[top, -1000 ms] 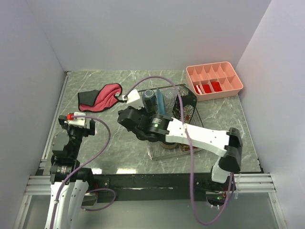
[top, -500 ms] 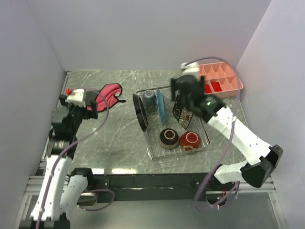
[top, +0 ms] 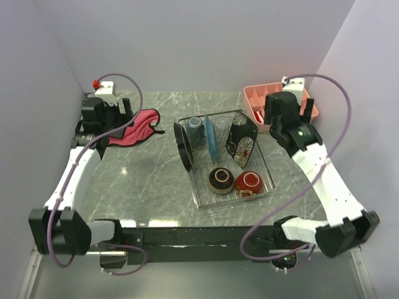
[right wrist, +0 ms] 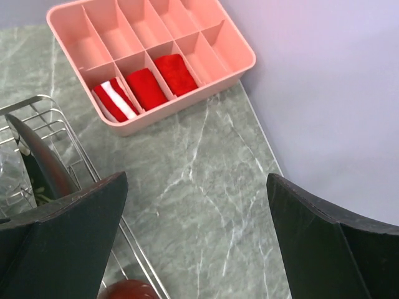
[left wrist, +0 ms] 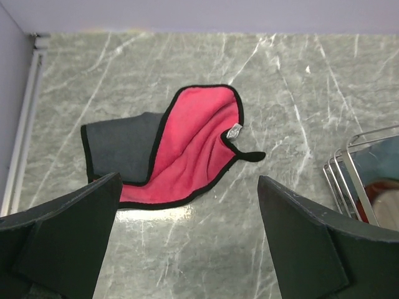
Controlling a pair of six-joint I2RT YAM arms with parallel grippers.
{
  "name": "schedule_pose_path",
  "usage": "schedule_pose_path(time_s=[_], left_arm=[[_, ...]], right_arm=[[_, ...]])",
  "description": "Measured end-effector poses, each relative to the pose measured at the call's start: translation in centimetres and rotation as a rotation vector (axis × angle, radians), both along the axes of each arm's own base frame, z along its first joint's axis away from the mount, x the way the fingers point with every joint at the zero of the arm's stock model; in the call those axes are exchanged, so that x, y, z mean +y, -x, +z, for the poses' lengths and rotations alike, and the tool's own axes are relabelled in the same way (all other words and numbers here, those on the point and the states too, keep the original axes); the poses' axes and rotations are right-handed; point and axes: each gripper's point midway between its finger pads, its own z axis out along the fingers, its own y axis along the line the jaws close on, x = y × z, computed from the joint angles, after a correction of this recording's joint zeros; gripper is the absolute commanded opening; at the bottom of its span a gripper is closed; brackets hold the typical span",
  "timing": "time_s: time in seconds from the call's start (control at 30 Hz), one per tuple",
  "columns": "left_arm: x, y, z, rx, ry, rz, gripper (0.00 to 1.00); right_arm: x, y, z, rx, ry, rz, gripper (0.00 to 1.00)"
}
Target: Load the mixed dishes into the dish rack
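dish rack [top: 201, 187] | black plate [top: 182, 146] apparently inside | left gripper [left wrist: 189, 187], right gripper [right wrist: 196, 180] wide

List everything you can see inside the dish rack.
Standing on edge: round black plate, round blue plate, square flowered plate. Also a grey-blue mug, dark cream-lined bowl and red bowl. The rack floor beneath the bowls is see-through.

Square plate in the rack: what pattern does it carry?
Square plate: white flowers on black; top external view.
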Motion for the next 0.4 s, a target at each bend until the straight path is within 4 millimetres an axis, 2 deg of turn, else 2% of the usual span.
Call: schedule_pose_path(time_s=[0.1, 0.2, 0.3, 0.4], left_arm=[[0.1, -1.7, -0.6, 0.037, 0.011, 0.012, 0.97], [0.3, -2.4, -0.8, 0.052, 0.01, 0.023, 0.96], [0.6, -2.9, -0.8, 0.053, 0.004, 0.04, 0.96], [0.8, -3.1, -0.7, 0.051, 0.002, 0.048, 0.96]], right_arm=[[-1.2, 1.8, 0.5, -0.035, -0.018, -0.01, 1.0], [-2.7, 3.2, 1.5, -0.075, -0.043, -0.038, 1.0], [-3.6, 3.7, 2.1, -0.104, -0.071, -0.058, 1.0], [-3.9, 3.6, 1.9, -0.101, -0.099, -0.056, 1.0]])
